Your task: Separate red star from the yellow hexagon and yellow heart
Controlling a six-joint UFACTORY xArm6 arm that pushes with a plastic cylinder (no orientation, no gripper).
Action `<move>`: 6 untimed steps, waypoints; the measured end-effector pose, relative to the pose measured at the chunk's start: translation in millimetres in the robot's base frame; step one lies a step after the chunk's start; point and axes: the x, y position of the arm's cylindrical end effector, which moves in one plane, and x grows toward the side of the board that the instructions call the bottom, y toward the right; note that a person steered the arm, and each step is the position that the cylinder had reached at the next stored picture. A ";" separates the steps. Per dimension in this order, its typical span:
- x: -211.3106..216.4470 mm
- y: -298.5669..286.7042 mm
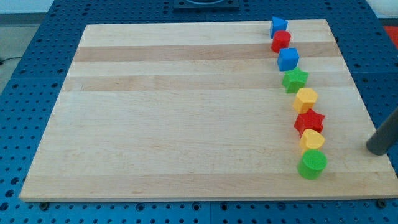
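The red star [309,121] lies in a column of blocks near the board's right side. It touches the yellow hexagon [305,99] just above it and the yellow heart [311,140] just below it. My tip [375,150] is at the view's right edge, on the board's right rim. It stands well to the right of the yellow heart and touches no block.
The column also holds a blue block [278,25], a red block [281,41], a blue cube [288,59] and a green star [295,79] above, and a green cylinder [312,164] at the bottom. The wooden board [174,112] rests on a blue perforated table.
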 end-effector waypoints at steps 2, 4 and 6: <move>-18.7 -38.2; -44.0 -81.7; -45.8 -178.2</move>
